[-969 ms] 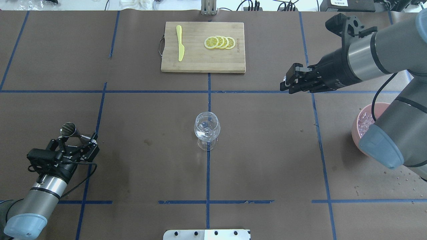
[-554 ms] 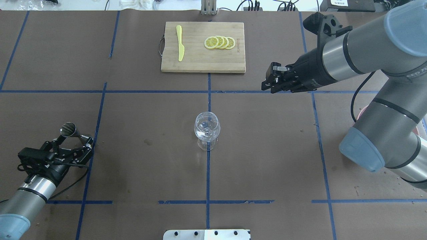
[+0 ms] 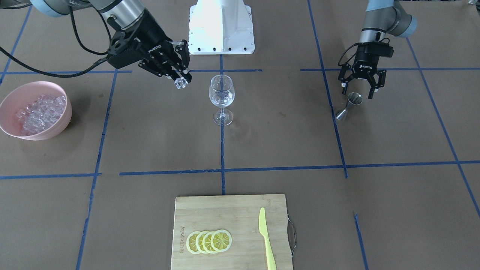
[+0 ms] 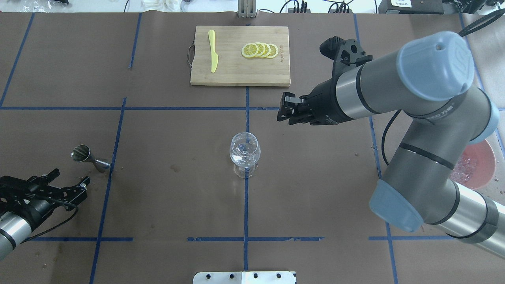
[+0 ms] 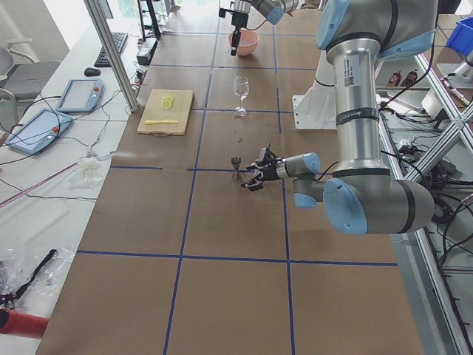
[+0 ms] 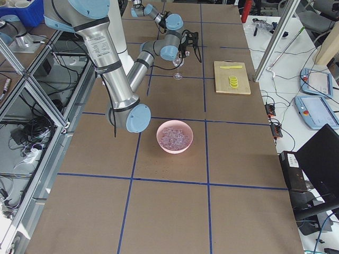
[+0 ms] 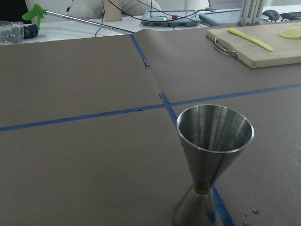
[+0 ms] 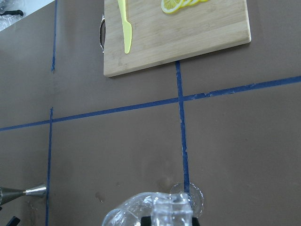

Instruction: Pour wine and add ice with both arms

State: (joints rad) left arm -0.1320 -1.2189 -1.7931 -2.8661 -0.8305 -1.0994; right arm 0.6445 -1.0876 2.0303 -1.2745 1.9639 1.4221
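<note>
The clear wine glass (image 3: 221, 96) (image 4: 245, 152) stands upright at the table's middle with something clear in its bowl. My right gripper (image 3: 181, 80) (image 4: 281, 111) hovers beside and above it, shut on one ice cube (image 3: 181, 83) (image 8: 171, 214). More ice (image 3: 40, 110) fills a pink bowl (image 3: 11, 93) (image 4: 483, 173) on the right arm's side. A steel jigger (image 3: 348, 105) (image 4: 88, 156) (image 7: 211, 155) stands upright and free. My left gripper (image 3: 358, 92) (image 4: 71, 178) is open just behind it, touching nothing. No wine is in view.
At the far side lies a bamboo cutting board (image 3: 228, 212) (image 4: 240, 71) with lemon slices (image 3: 208, 241) and a yellow knife (image 3: 267, 240). The white robot base (image 3: 221, 26) is behind the glass. Blue tape lines cross the brown table cover.
My right arm has swung left from near the bowl toward the glass, carrying the cube. The left gripper has pulled back from the jigger, which stays standing.
</note>
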